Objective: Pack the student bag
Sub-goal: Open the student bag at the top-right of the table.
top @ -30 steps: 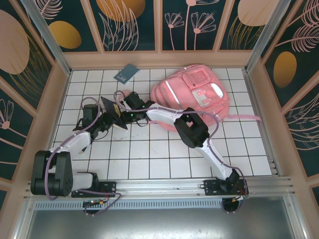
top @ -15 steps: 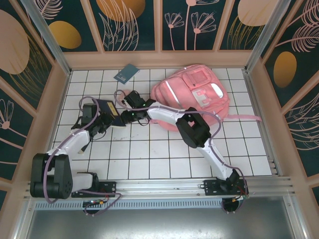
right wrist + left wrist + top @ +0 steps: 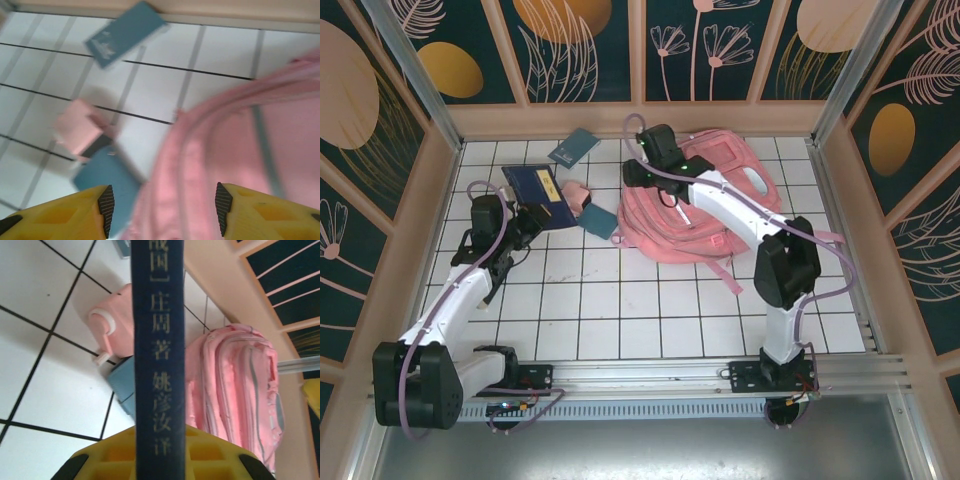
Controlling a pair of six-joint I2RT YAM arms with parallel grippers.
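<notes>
Student bag [image 3: 660,228]: rumpled pink fabric; left tool [image 3: 160,462] clamps navy book [image 3: 159,340].

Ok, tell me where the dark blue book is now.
In the top view the dark blue book is at left, held in the left gripper, just left of the small pink case, with the bag farther right.

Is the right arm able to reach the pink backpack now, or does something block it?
Probably yes. The right gripper is open directly above the backpack, and nothing lies between them.
</notes>
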